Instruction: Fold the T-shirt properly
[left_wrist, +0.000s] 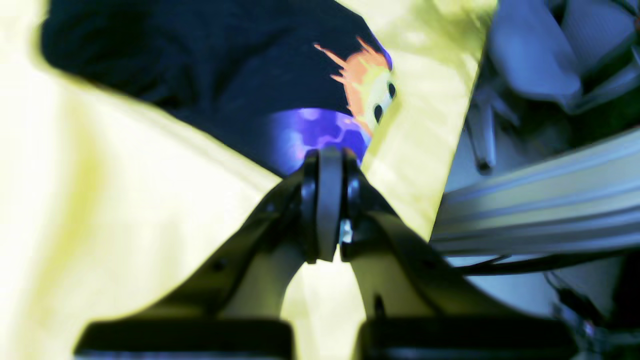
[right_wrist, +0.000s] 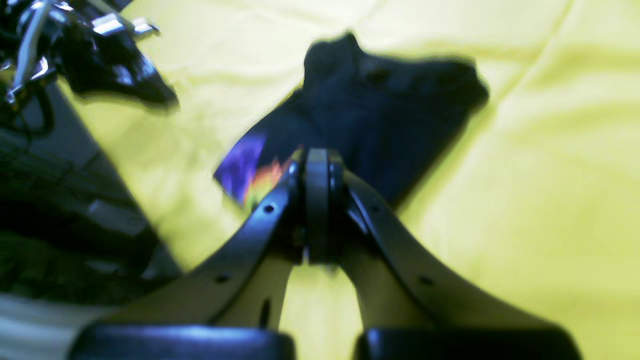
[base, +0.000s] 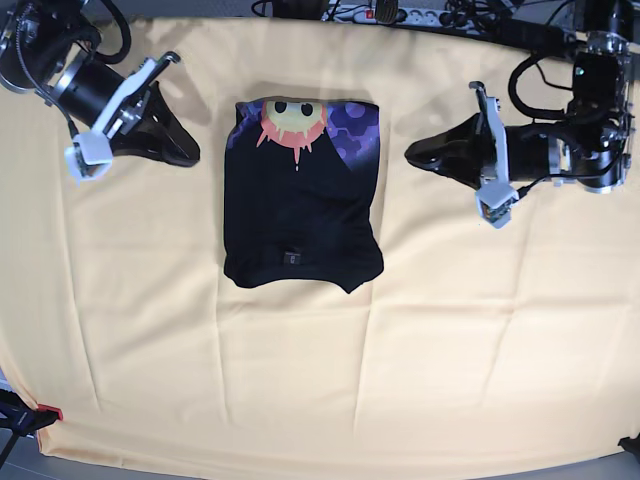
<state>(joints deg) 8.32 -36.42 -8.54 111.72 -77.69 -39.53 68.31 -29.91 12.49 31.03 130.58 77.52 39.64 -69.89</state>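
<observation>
The black T-shirt (base: 300, 215) lies folded into a rough rectangle on the tablecloth, with a strip of sun-face and purple honeycomb print showing along its far edge. My left gripper (base: 410, 158) hangs shut and empty just right of the shirt's far right corner. In the left wrist view the gripper (left_wrist: 327, 155) points at the printed corner of the T-shirt (left_wrist: 200, 75). My right gripper (base: 192, 157), also shut and empty, sits left of the shirt's far left corner. From the right wrist camera, that gripper (right_wrist: 317, 155) faces the T-shirt (right_wrist: 385, 120).
The pale yellow tablecloth (base: 450, 330) covers the whole table. Cables and a power strip (base: 390, 12) run along the far edge. A black clamp with a red tip (base: 30, 415) holds the cloth at the near left corner.
</observation>
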